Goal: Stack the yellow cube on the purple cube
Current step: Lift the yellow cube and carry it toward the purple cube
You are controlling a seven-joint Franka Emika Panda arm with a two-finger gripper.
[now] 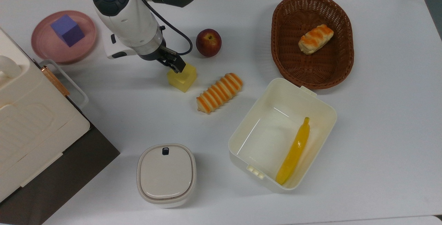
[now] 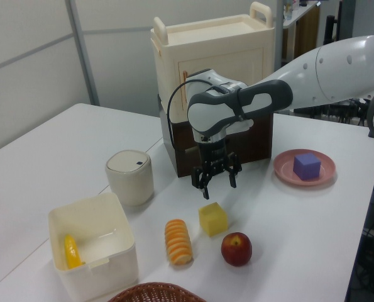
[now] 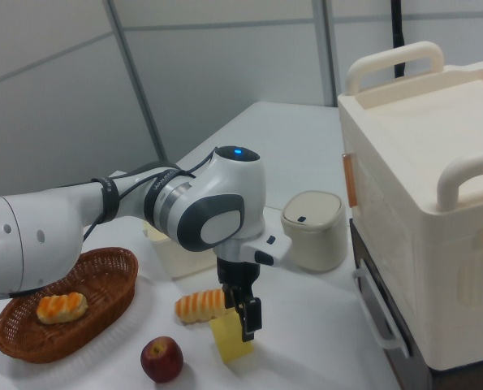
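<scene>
Low centre of the left view: yellow cube (image 2: 213, 218) flat on the white table (image 2: 67, 145), beside an apple (image 2: 236, 248). Just above, gripper (image 2: 215, 184) hovering, fingers spread, clear of the block. Farther back, right of centre: purple cube (image 2: 307, 166) on the pink plate (image 2: 283, 168).

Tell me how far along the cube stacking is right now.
Nothing is stacked yet. The yellow cube sits on the table beside the apple, ungrasped. In hand: the gripper hangs open just above it. Left: grasp the cube, carry it to the purple cube on the pink plate and set it on top.
</scene>
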